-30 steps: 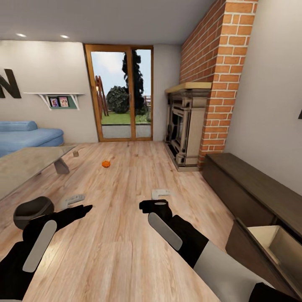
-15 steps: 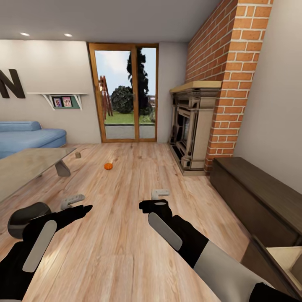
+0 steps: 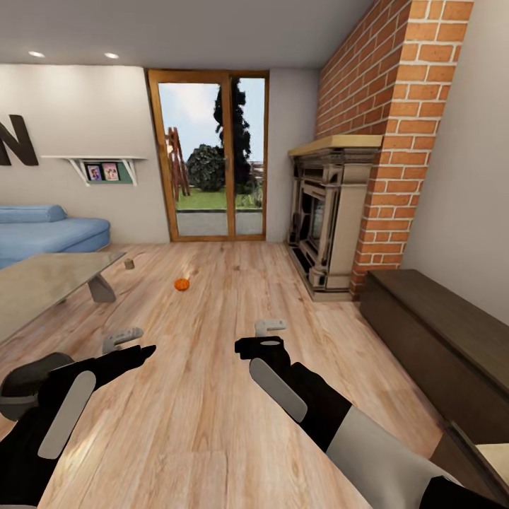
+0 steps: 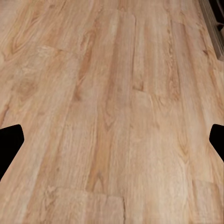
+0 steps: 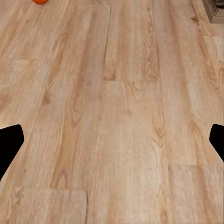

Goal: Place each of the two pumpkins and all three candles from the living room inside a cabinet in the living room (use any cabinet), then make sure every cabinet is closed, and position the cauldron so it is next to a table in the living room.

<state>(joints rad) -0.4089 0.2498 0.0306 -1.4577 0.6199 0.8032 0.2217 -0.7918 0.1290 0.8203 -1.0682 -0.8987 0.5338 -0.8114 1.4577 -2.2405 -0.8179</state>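
Sliding toward the lower left corner of the head view, the dark cauldron [image 3: 25, 382] is now partly hidden behind the left forearm, and the open cabinet front at the lower right has nearly left the picture; the whole scene has shifted, so the camera is moving, not the things. Both arms are reaching forward and low over the wood floor [image 3: 212, 424], holding the same pose as before. The left gripper [image 3: 121, 339] is spread wide with nothing in it, its black fingertips [image 4: 10, 140] showing at opposite edges of the left wrist view. The right gripper [image 3: 270, 327] is equally wide and empty.

One pumpkin [image 3: 182, 284] is lying on the floor well ahead of both grippers, between them and the glass door [image 3: 208, 155]; it also shows in the right wrist view [image 5: 39, 1]. One candle [image 3: 129, 264] is standing farther off, beyond the left gripper, near the table [image 3: 49, 279]. The cabinet [image 3: 438, 339] is running along the wall off the right gripper's outer side. A large dark letter N [image 3: 15, 141] is hanging on the far wall.
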